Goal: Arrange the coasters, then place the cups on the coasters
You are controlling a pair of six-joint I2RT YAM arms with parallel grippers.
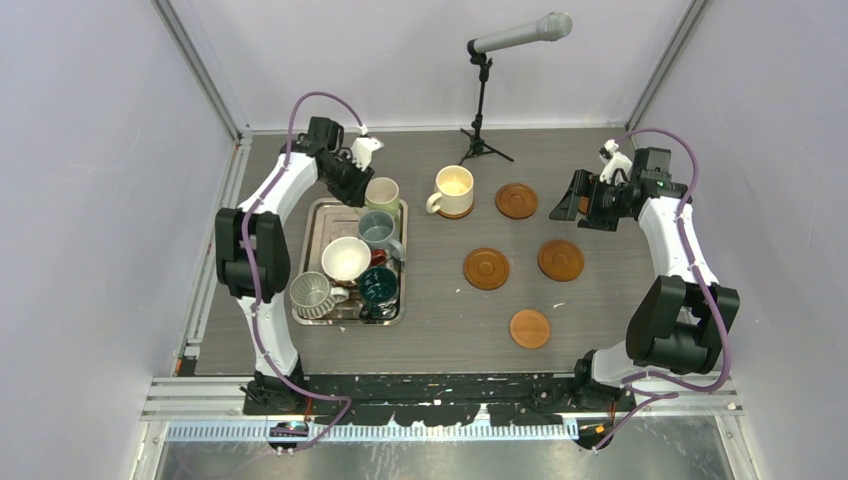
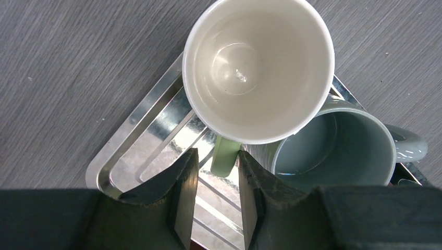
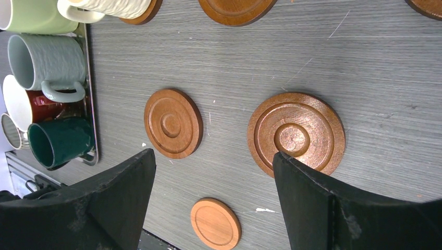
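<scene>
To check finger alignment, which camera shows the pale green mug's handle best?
The left wrist view: the pale green mug fills the upper middle of the frame, its handle between the left fingers. The top external view shows the mug small, handle hidden under the left arm. The right wrist view catches only its side at a corner.

Lighting is bright, even and diffuse, falling from overhead in all three views; shadows are short and soft-edged. The steel tray (image 1: 322, 222) is the only strong reflector: in the left wrist view its ribbed floor glares near white in streaks. The table (image 1: 450, 310) grain around the tray is sharp in both wrist views. The left fingers (image 2: 180, 203) and right fingers (image 3: 112, 203), nearest each lens, read as dark, soft-focus masses with little surface detail. The walls (image 1: 100, 200) beyond the tray lean outward, a wide-angle effect.
</scene>
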